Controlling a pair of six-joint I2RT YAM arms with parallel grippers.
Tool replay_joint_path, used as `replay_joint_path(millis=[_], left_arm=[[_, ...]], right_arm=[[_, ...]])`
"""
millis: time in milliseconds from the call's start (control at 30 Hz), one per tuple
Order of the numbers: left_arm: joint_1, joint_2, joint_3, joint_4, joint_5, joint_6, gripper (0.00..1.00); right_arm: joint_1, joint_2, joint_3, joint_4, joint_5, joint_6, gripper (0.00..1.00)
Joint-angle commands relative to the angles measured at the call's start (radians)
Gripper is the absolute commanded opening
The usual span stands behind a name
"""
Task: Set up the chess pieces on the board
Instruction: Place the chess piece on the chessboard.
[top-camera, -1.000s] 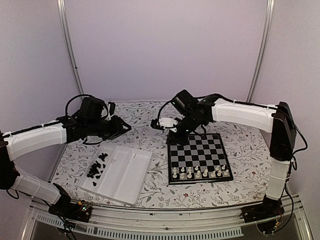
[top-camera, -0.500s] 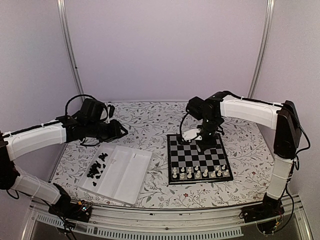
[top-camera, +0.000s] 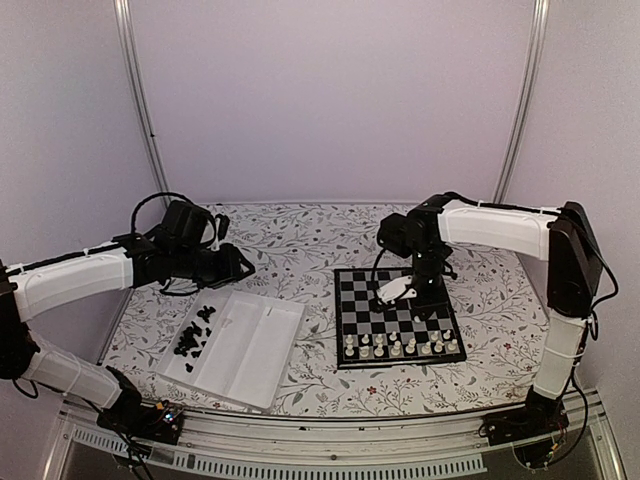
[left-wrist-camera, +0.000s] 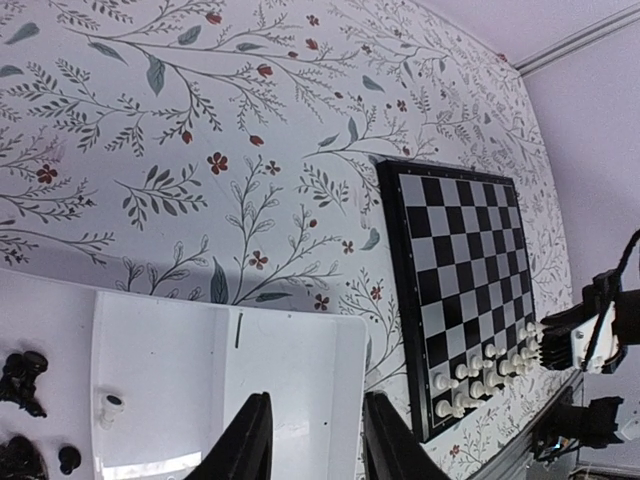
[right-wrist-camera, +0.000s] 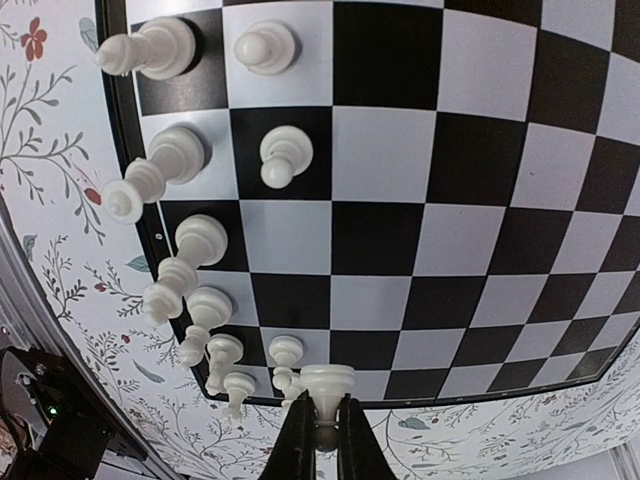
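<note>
While the right gripper (right-wrist-camera: 322, 428) hangs over the chessboard (top-camera: 355, 310) with its fingers pinched tight on a single cream-white piece (right-wrist-camera: 327, 380), we judge the step in hand to be the seating of one more white man. We cannot tell from here which kind of piece it is. The board lies on the right half of the worktop (top-camera: 290, 240). The standing white pieces (top-camera: 400, 346) crowd the two rows along the board's near edge: the row at the edge looks nearly full, while the second row shows gaps in the right wrist view. The rest of the board is bare. The black pieces (top-camera: 195, 335) lie heaped in the left compartment of the white tray (top-camera: 250, 350), which sits toward the worktop's near left corner. The left gripper (left-wrist-camera: 317, 420) hovers over the tray's far edge, its fingers parted a little with nothing between them. The next move, as we read it, calls for centring the held piece over a free square in that second row. It should then come straight down so its neighbours are not knocked, and the fingers should part only once the base sits flat. The whole black side has yet to be set along the board's far edge.
</note>
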Motion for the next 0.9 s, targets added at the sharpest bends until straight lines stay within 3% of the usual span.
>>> replay_joint_path(millis=[0,867], left_arm=[[0.013,-0.017,-0.017,-0.001,-0.001,0.011,0.34],[0.013,-0.001,-0.023,-0.001,0.004,0.019,0.34]], right_arm=[[-0.001,0.023,-0.02,-0.018,0.007,0.004,0.03],[-0.001,0.081,-0.091,0.016,-0.001,0.02,0.05]])
